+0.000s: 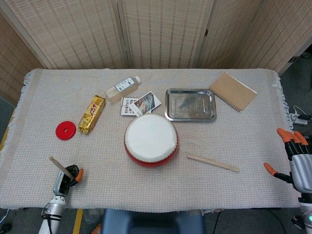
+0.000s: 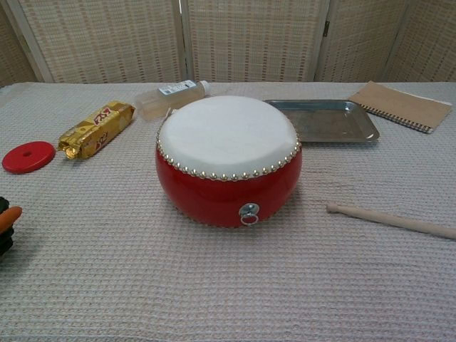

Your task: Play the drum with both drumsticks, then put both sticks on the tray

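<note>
The red drum (image 1: pixel 150 140) with a white skin stands in the middle of the table, also in the chest view as the drum (image 2: pixel 228 160). My left hand (image 1: pixel 67 178) at the near left edge grips one wooden drumstick (image 1: pixel 58 165), whose tip points up and to the left; the chest view shows only the left hand's orange fingertip (image 2: pixel 8 217). The second drumstick (image 1: pixel 213 163) lies flat on the cloth to the right of the drum. The metal tray (image 1: pixel 190 104) sits behind the drum. My right hand (image 1: pixel 295 161) hangs open off the table's right edge.
A gold snack bar (image 1: pixel 92 114), a red disc (image 1: pixel 65 130), a clear bottle (image 1: pixel 122 88) and photo cards (image 1: pixel 141 104) lie left of and behind the drum. A brown notebook (image 1: pixel 233 90) lies right of the tray. Woven screens stand behind the table.
</note>
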`<act>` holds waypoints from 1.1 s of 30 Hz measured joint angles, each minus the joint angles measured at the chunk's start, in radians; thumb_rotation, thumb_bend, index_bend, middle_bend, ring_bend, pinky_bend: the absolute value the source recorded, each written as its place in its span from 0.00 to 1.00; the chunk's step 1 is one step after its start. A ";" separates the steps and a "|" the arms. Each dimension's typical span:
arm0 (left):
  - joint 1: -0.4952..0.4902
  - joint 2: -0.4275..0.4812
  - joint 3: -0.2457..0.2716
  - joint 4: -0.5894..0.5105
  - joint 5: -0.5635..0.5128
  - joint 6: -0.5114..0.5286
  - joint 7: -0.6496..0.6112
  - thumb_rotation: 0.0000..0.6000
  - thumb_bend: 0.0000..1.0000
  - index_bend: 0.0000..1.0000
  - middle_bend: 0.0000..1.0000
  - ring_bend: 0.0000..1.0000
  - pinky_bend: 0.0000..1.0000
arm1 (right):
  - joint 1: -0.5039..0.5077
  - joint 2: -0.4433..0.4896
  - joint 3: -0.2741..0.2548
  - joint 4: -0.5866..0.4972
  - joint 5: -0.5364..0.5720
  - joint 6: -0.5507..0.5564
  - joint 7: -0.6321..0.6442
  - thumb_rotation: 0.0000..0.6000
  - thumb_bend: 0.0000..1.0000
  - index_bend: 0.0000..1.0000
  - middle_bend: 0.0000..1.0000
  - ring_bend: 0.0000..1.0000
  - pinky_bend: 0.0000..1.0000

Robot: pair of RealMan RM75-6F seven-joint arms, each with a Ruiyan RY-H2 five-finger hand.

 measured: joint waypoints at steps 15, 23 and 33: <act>-0.011 -0.018 -0.030 0.041 -0.021 -0.004 0.102 1.00 0.92 1.00 1.00 1.00 1.00 | 0.001 0.001 0.000 -0.004 -0.001 -0.003 -0.004 1.00 0.11 0.00 0.09 0.00 0.05; -0.021 0.024 -0.030 0.034 0.000 0.024 0.230 1.00 0.92 1.00 1.00 1.00 1.00 | 0.001 -0.007 -0.001 0.011 -0.004 -0.004 0.012 1.00 0.11 0.00 0.09 0.00 0.05; -0.066 0.189 -0.047 -0.080 0.040 0.065 0.569 1.00 0.88 1.00 1.00 1.00 1.00 | 0.023 -0.003 -0.025 0.002 -0.010 -0.080 0.037 1.00 0.11 0.00 0.09 0.00 0.08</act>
